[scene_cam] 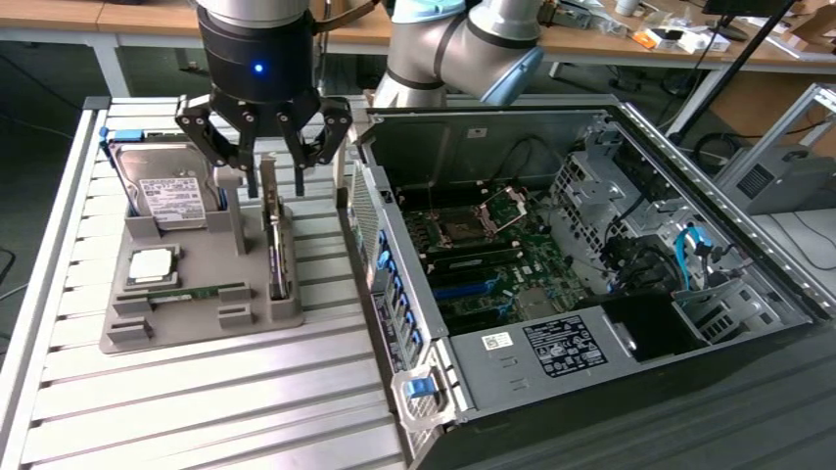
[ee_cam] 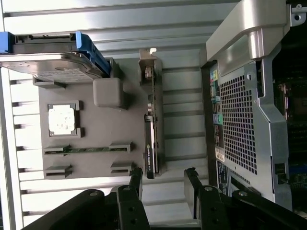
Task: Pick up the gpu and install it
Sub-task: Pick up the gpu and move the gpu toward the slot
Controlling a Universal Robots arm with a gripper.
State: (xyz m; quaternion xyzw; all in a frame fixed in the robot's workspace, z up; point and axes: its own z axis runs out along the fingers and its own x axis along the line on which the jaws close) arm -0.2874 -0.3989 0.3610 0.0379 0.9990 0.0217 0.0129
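Note:
The gpu point(scene_cam: 276, 240) is a thin dark card with a silvery end bracket. It stands on edge in a slot along the grey holder tray point(scene_cam: 196, 323), on the side nearest the computer case. In the wrist view the gpu point(ee_cam: 151, 129) runs lengthwise toward my fingertips point(ee_cam: 136, 178). My gripper point(scene_cam: 270, 171) hangs above the card's bracket end, open, with dark fingers spread on either side of the card's line. Nothing is held. In the wrist view the gripper point(ee_cam: 163, 181) shows a wide gap between its fingers.
The tray also holds a silver hard drive point(scene_cam: 170, 191) in a blue frame, a square processor point(scene_cam: 151, 264) and a green memory stick point(scene_cam: 183, 292). The open computer case point(scene_cam: 588, 245) with its motherboard stands close at the exterior view's right. All rest on a slatted metal table point(scene_cam: 196, 411).

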